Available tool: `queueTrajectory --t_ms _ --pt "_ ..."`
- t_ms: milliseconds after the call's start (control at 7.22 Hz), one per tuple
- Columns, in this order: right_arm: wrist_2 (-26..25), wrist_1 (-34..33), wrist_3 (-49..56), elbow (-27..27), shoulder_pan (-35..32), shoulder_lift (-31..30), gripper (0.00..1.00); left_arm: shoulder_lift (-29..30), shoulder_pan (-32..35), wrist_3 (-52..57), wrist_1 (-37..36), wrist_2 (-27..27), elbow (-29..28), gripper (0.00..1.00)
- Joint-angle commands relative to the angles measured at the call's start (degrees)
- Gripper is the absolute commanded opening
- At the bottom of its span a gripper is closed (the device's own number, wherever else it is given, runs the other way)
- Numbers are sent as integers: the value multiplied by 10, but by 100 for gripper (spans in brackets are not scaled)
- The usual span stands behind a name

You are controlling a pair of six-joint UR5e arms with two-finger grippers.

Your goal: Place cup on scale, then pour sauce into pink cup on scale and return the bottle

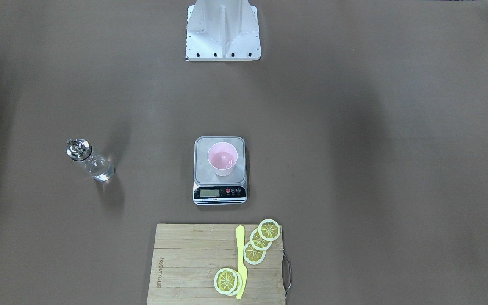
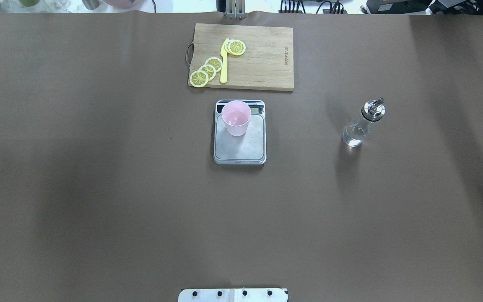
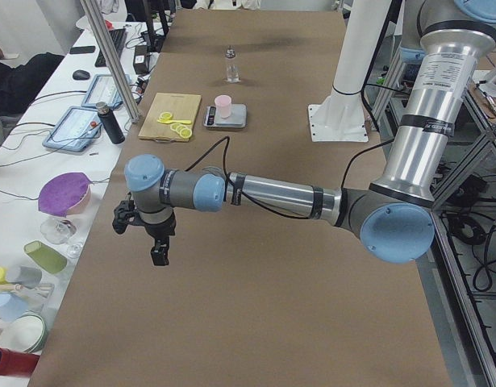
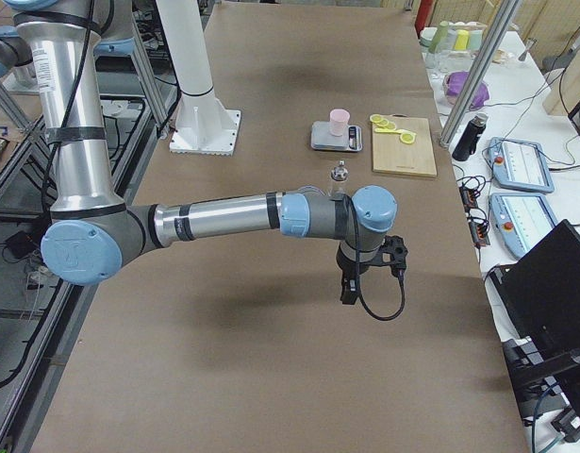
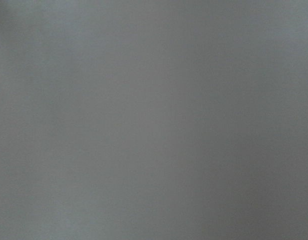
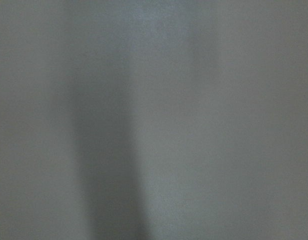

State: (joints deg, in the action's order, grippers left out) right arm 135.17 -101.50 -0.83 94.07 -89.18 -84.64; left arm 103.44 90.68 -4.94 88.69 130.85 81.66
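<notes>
- Nearest us, left gripper and right gripper hang above the table, touching nothing; we cannot tell their jaw spread.
- We see the cup on the scale; the bottle stands upright, well apart.
- Both wrist views give us only blur.

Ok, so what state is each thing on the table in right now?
Cup: upright on the scale, rim up.
Scale: flat, bearing the cup; display unreadable.
Bottle: upright on the table, apart from the scale, clear liquid inside.
Board: flat, holding lemon slices and a knife.
</notes>
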Motion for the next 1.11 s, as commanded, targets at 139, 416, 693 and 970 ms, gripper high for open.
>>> queueTrajectory --t_ms 139,416,693,970 --pt "-11 -4 28 2 -11 -22 100 -26 11 4 16 7 4 98" --pt "-12 -4 28 2 -11 -22 100 -25 10 4 13 7 10 98" --pt "-11 -3 28 2 -11 -21 100 -25 10 4 12 7 8 98" --pt "-11 -4 28 2 -11 -21 100 -26 11 4 13 7 6 98"
